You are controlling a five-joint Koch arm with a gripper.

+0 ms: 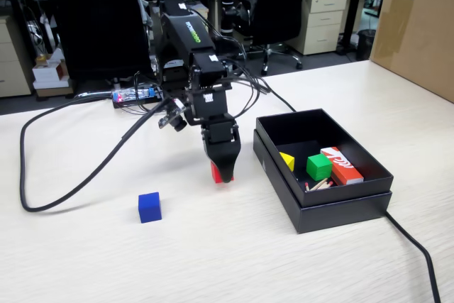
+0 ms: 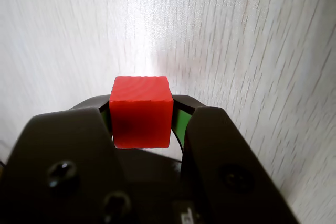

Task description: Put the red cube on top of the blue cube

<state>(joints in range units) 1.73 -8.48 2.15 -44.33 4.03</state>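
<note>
My gripper [image 1: 222,172] is shut on the red cube [image 1: 217,172], held low over the pale wooden table near its middle. The wrist view shows the red cube [image 2: 140,111] squeezed between the two dark jaws of the gripper [image 2: 142,116], green pads at its sides, bare table behind it. The blue cube [image 1: 150,207] sits alone on the table, to the left of the gripper and nearer the camera in the fixed view. It is out of the wrist view.
A black open box [image 1: 298,122] lies right of the gripper, holding a green cube [image 1: 318,167], a yellow piece [image 1: 287,161] and an orange-red box [image 1: 342,165]. A black cable [image 1: 71,182] loops across the table's left side. A cardboard box [image 1: 418,26] stands far right.
</note>
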